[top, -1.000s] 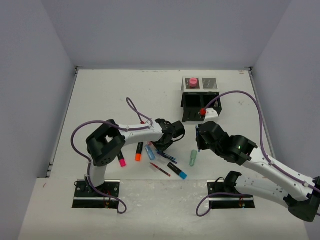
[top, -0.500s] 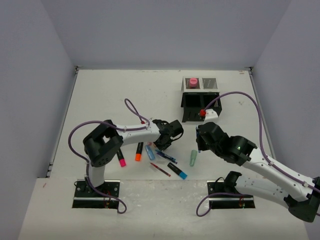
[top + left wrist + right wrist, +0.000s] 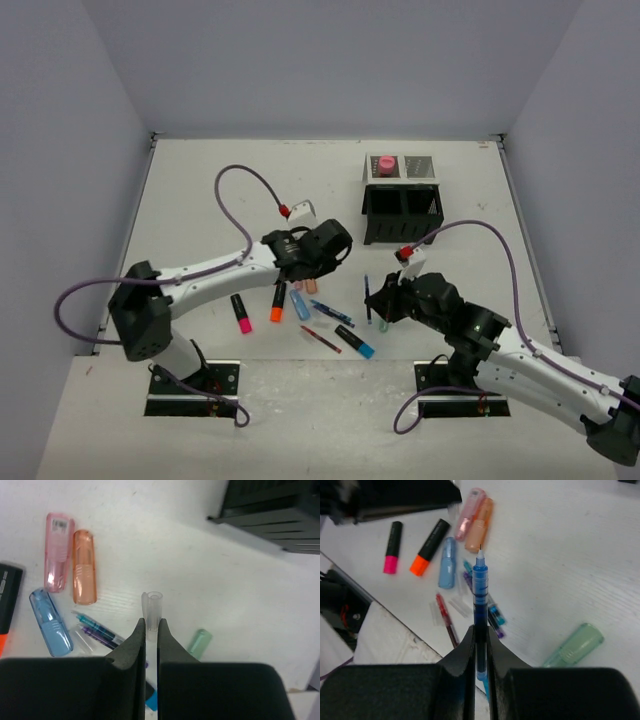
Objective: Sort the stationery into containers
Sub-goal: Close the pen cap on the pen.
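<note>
My left gripper [image 3: 150, 622] is shut on a clear pen cap [image 3: 152, 605] and hangs above the table; in the top view the left gripper [image 3: 322, 247] is just behind the pile of stationery. My right gripper [image 3: 480, 630] is shut on an uncapped blue pen [image 3: 480, 587], tip pointing away, seen in the top view as the blue pen [image 3: 367, 297] left of the right gripper [image 3: 386, 303]. The black mesh organizer [image 3: 400, 205] stands at the back right with a pink glue stick [image 3: 386, 163] in its far left compartment.
On the table lie a pink highlighter [image 3: 392, 547], an orange one [image 3: 427, 547], a blue one [image 3: 448, 562], clear pink [image 3: 470, 512] and peach [image 3: 479, 525] ones, a red pen [image 3: 445, 620], a mint highlighter [image 3: 575, 645] and a blue-tipped marker [image 3: 355, 342].
My left gripper shut on the clear cap in the pile and lifted it back toward the organizer. My right gripper moved nearer and to the left with the blue pen.
</note>
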